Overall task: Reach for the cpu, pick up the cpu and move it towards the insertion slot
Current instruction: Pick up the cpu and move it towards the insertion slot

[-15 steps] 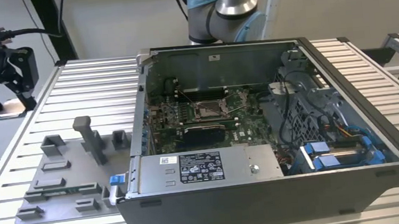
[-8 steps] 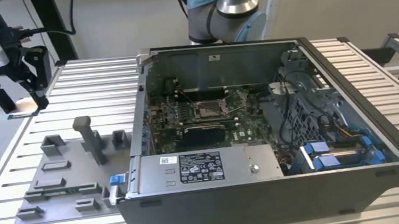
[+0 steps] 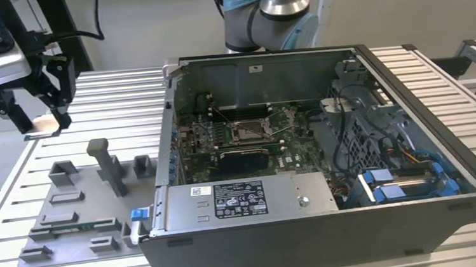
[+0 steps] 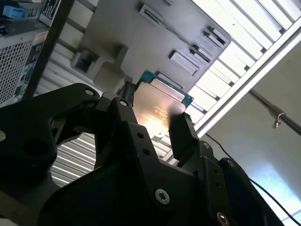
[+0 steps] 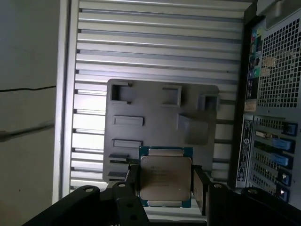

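You see the cpu (image 5: 165,176) silvery-grey on top with a teal border, the gripper (image 5: 165,184) black, the tray (image 5: 155,101) plain grey, the table (image 5: 155,42) pale with ribbed stripes, the motherboard (image 3: 294,143) green.

Silvery cpu (image 4: 157,110), its top catching the light, clamped between black fingers (image 4: 182,134); behind it, a grey tray (image 4: 117,42) on the slatted desk (image 4: 235,33).

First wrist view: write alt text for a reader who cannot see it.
The gripper holds the cpu, a square chip with a pale metal top, between its two fingers. Beyond it lie a grey plastic tray on a slatted metal table and a computer case.
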`<state>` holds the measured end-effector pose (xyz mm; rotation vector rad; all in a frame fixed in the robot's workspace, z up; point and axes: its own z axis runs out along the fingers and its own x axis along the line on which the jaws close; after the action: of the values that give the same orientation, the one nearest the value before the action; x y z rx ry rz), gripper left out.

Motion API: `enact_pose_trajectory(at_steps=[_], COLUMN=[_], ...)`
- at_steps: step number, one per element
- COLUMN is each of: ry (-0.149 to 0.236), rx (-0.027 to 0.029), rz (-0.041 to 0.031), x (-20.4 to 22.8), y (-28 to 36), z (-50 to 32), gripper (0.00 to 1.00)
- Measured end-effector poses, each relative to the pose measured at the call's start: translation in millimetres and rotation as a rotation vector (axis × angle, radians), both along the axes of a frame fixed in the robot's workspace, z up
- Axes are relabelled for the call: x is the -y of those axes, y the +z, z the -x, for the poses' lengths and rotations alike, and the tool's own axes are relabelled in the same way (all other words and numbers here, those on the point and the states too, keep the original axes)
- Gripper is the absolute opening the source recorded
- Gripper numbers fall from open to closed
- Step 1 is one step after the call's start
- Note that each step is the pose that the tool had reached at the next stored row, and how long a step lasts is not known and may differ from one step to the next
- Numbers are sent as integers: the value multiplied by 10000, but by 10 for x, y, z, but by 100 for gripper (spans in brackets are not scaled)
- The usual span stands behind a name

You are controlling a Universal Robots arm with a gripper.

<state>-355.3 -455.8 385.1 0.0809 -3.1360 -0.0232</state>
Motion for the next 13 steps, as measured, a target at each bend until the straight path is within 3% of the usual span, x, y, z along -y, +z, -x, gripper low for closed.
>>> enact_pose_trajectory(at_steps=[13], ry=[0], rx=[1], rz=[-1], x=[0], y=[-1], z=[-441], gripper=[0])
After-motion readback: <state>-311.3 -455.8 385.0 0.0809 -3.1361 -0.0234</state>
